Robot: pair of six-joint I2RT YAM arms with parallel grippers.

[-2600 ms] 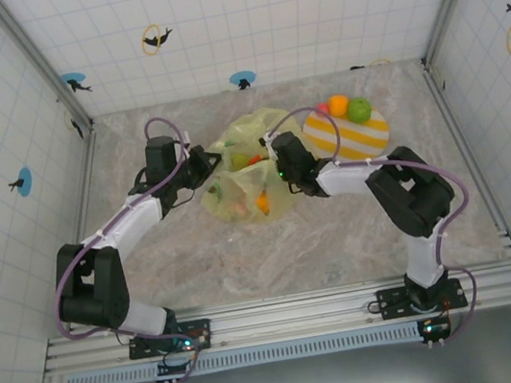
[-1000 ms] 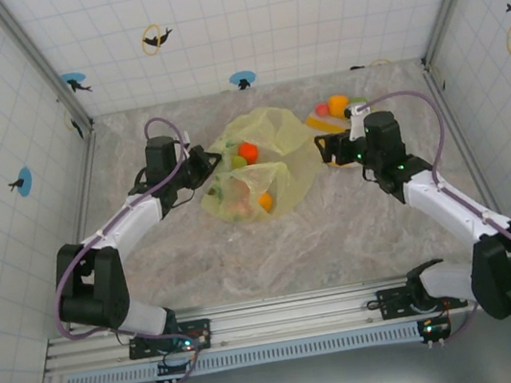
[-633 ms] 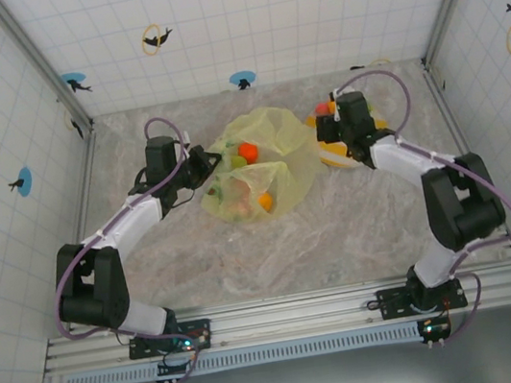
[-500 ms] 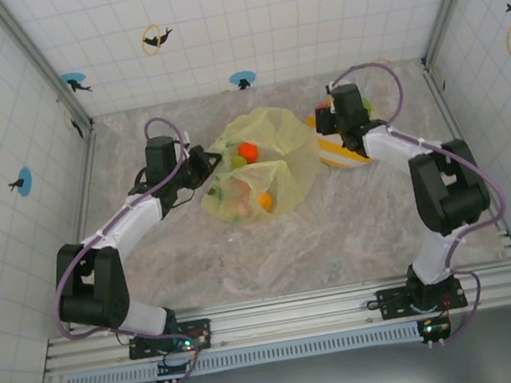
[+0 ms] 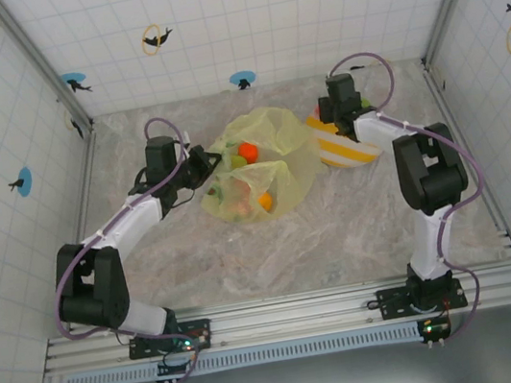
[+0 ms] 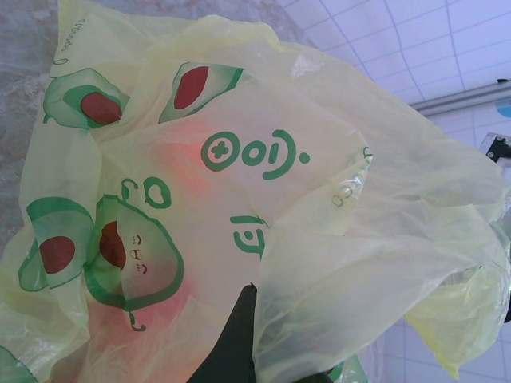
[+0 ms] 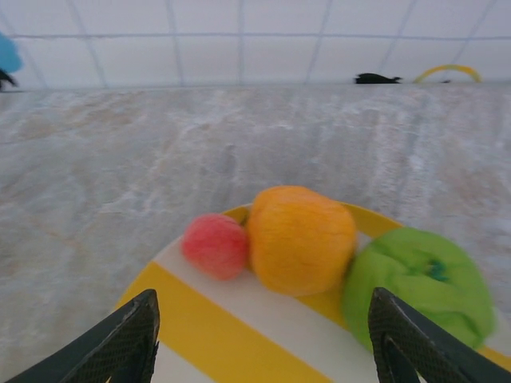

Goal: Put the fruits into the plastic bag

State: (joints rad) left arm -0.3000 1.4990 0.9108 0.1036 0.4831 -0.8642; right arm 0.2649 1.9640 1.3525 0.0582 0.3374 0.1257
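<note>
Right gripper [image 7: 263,307] noted with jaws spread wide, nothing held. Round orange toy fruit [image 7: 299,238] is seen just ahead of it, centred between the fingers [image 7: 132,339], flanked by small red fruit [image 7: 214,245] and green fruit [image 7: 419,291], on round yellow-and-white striped plate [image 7: 207,323]. Left gripper [image 5: 210,165] is clamped on edge of translucent yellow-green avocado-print plastic bag [image 5: 281,153], well apart.

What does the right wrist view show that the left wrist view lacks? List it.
Right wrist: the open right hand at a striped plate holding a red fruit, an orange and a green fruit. Left wrist: the left hand shut on the avocado-print bag. Both: marble table and tiled wall.
</note>
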